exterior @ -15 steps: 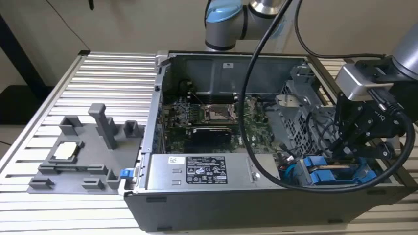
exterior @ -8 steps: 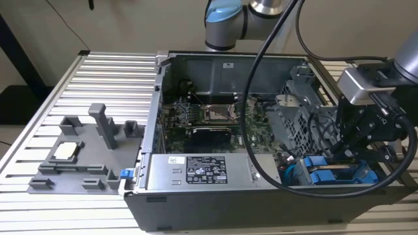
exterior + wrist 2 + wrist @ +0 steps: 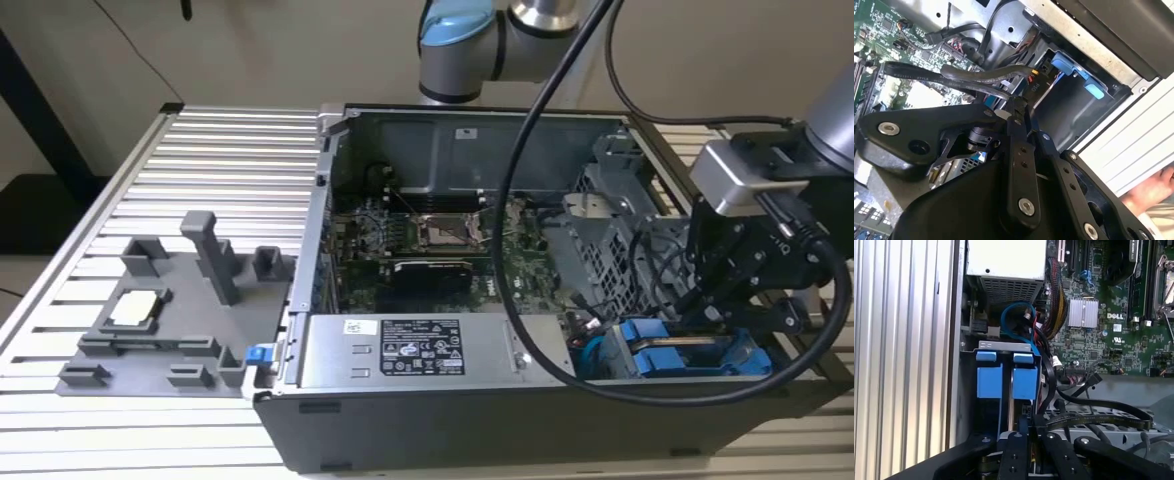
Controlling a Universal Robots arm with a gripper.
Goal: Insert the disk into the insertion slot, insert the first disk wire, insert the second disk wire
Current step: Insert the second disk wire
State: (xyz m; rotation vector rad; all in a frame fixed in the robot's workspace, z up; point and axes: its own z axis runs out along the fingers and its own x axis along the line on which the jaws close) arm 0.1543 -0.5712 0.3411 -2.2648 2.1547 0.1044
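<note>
- Gripper (image 3: pixel 731 318) hangs low over the corner of the open computer case (image 3: pixel 467 420) at the exterior view's right, its black linkage just above the blue carrier.
- Its fingers (image 3: pixel 1021 432) are drawn close together, nearly touching; in both wrist views I cannot tell whether anything is pinched between them.
- The disk (image 3: pixel 687 358), framed in its bright blue carrier, sits down in the insertion slot (image 3: pixel 1004 346), the grey metal cage in that corner; only the blue tabs and top edges show.
- Black flat cables (image 3: pixel 1094 415) run beside the cage, just next to the fingertips, and a blue cable (image 3: pixel 1016 322) loops behind it.
- The green motherboard (image 3: pixel 441 250) lies in the middle of the case.
- A grey fixture (image 3: pixel 174 320) rests on the slatted table (image 3: pixel 214 170), right beside the case.
- A person's hand (image 3: pixel 1154 192) shows on the table in the second wrist view.
</note>
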